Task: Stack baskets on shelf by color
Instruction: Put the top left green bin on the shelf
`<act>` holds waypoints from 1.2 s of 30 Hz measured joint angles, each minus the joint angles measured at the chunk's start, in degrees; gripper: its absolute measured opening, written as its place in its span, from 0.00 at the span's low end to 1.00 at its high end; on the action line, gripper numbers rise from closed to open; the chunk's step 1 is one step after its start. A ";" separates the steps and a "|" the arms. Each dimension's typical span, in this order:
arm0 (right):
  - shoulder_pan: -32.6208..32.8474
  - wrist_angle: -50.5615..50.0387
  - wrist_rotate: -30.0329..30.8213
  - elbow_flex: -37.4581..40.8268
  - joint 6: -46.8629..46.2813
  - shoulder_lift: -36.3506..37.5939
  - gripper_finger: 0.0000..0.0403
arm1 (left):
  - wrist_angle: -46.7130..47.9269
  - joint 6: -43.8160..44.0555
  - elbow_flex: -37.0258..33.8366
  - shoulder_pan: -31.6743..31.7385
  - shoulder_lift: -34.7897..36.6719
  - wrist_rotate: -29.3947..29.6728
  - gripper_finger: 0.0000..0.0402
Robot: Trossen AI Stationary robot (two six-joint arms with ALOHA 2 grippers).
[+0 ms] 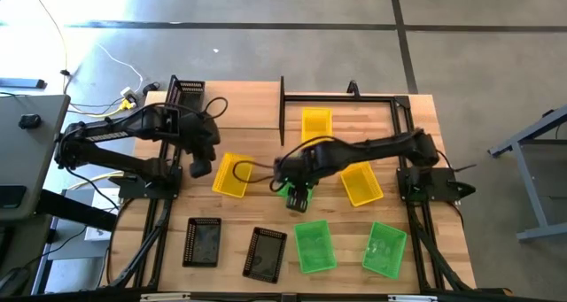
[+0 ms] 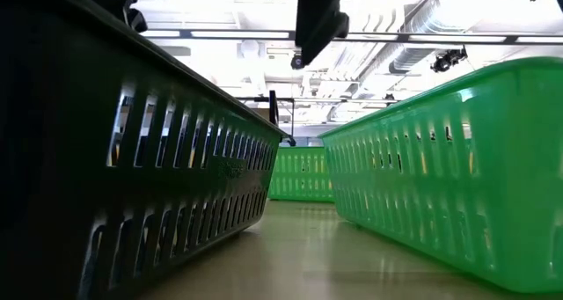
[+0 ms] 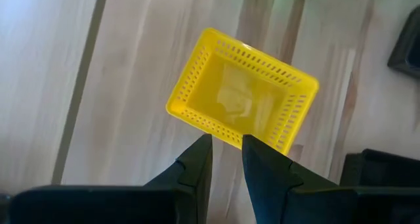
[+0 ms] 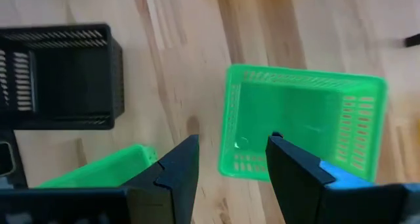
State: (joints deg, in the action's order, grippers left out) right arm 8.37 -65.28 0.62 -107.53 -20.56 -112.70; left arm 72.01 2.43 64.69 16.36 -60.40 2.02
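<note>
Green basket [image 4: 302, 122] lies on the worktop [image 1: 257, 103] under the right hand [image 4: 231, 161], fingers apart. Left hand [image 3: 226, 159], fingers narrowly apart, hangs above a yellow basket [image 3: 239, 96]. No legible writing.

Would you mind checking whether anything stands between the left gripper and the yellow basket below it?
Nothing visible does. The left gripper, empty, hangs directly over the yellow basket, which lies alone on bare tabletop.

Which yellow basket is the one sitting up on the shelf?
The yellow basket at the back, inside the black-framed shelf. The other two yellow baskets lie in front of it on the table.
</note>
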 joint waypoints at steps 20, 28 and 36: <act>1.39 1.06 1.31 0.00 -0.02 -13.18 0.40 | 0.11 -2.40 0.00 -0.68 -0.02 3.35 0.18; 1.39 0.24 2.66 0.00 -0.42 -16.12 0.38 | 0.11 -2.68 0.00 -0.68 -0.02 3.35 0.18; 1.39 -0.87 2.35 0.00 -1.50 -16.46 0.13 | 0.11 -2.68 0.00 -0.68 -0.02 3.35 0.18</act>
State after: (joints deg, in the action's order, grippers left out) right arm 9.76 -66.15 2.97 -107.53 -22.06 -129.16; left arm 72.12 -0.25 64.69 15.68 -60.42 5.37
